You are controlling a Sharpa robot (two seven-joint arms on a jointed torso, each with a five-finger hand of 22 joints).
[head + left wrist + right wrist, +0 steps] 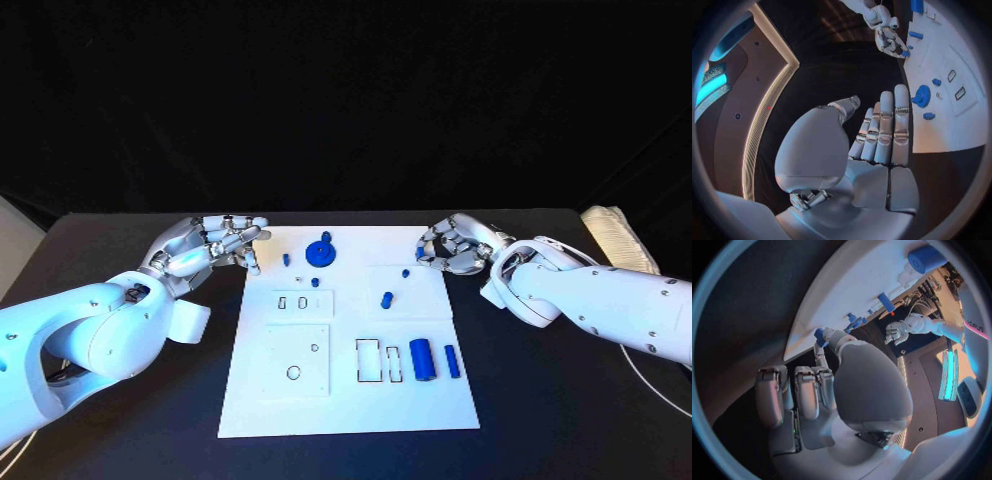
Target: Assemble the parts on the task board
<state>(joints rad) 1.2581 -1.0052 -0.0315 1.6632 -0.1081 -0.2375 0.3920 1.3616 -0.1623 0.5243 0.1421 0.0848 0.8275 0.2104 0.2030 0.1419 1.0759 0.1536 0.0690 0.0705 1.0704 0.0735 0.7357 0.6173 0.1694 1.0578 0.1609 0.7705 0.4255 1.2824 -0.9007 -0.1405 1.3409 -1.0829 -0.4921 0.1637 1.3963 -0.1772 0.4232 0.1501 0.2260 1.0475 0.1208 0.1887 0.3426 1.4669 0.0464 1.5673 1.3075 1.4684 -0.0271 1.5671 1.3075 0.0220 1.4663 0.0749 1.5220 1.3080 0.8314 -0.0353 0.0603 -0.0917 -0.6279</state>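
the task board [346, 400] lies mid-tabletop with most blue parts loose on it, so assembly looks barely begun. the right hand [459, 246] pinches a small blue part [819, 334] at the board's far right edge; the left hand [216, 243] hovers empty, fingers apart.

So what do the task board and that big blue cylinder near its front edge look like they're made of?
The task board looks like rigid matte white plastic or painted sheet: flat, even, with clean cut-out slots and no glare. The blue cylinder looks like smooth plastic, uniformly coloured with a soft highlight along its length. Neither can be confirmed from looks alone.
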